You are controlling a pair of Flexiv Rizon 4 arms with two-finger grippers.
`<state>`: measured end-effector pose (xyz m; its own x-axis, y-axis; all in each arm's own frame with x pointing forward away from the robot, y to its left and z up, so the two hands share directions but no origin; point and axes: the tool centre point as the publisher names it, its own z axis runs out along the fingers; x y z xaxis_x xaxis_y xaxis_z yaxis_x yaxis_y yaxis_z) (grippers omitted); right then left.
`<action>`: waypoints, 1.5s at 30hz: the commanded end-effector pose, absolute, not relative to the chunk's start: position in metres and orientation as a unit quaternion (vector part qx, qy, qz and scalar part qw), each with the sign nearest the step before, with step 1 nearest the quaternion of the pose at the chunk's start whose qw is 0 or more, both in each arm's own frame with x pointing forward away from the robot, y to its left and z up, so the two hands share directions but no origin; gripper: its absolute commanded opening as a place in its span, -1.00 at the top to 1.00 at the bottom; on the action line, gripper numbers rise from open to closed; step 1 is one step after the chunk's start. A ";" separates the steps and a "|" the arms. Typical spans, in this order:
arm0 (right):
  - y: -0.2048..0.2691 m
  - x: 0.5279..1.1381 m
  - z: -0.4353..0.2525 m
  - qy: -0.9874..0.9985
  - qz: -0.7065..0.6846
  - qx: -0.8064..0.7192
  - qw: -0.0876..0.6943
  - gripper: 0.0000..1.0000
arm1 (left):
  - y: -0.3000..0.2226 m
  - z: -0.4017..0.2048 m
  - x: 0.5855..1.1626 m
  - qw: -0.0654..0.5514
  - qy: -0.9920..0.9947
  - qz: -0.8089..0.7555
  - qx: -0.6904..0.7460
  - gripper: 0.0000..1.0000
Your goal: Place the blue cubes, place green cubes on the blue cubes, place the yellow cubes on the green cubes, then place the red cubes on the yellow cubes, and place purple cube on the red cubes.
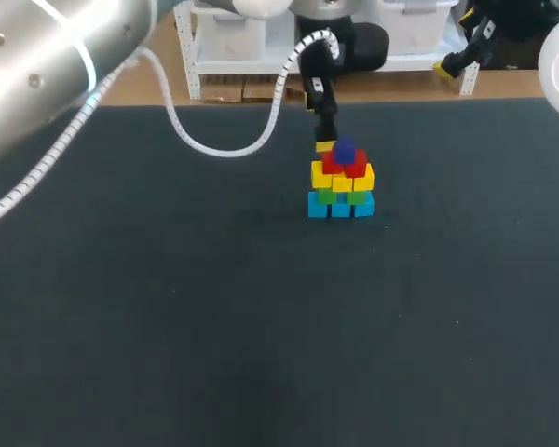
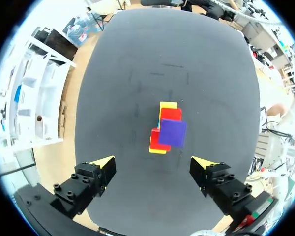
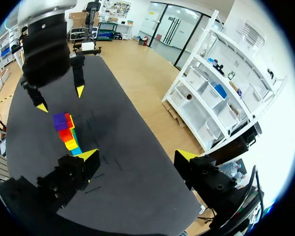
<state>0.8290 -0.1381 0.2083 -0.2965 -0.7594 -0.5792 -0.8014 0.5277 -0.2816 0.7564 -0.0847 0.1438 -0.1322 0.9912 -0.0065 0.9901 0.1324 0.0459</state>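
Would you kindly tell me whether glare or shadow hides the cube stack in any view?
Head view: even light, no glare on the dark table, the cube stack barely shadowed. Left wrist view: the purple cube evenly lit. Right wrist view: the stack's colours read clearly.

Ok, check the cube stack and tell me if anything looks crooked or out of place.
Nothing has fallen or looks damaged. The purple cube sits on top of the red cubes. The only oddity is that the yellow cubes look slightly staggered rather than in a straight row. The left gripper hangs open above the stack.
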 end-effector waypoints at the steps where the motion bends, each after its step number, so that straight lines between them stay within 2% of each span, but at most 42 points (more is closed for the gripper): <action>1: -0.138 0.829 0.208 0.805 0.030 -0.484 0.342 -1.00 | -0.066 0.149 0.738 0.051 0.759 0.020 0.648 -1.00; 12: -0.138 0.829 0.208 0.805 0.030 -0.484 0.342 -1.00 | -0.026 0.150 0.725 0.068 0.807 0.028 0.587 -1.00; 24: -0.138 0.829 0.208 0.805 0.030 -0.484 0.342 -1.00 | 0.016 0.154 0.720 0.115 0.850 0.028 0.513 -1.00; 45: -0.138 0.829 0.208 0.805 0.030 -0.484 0.342 -1.00 | 0.077 0.163 0.744 0.144 0.906 0.069 0.393 -1.00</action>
<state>0.8290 -0.1381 0.2083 -0.2964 -0.7594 -0.5792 -0.8014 0.5276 -0.2816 0.7502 0.0747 0.1630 -0.6588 0.7302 -0.1809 0.6913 0.6825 0.2374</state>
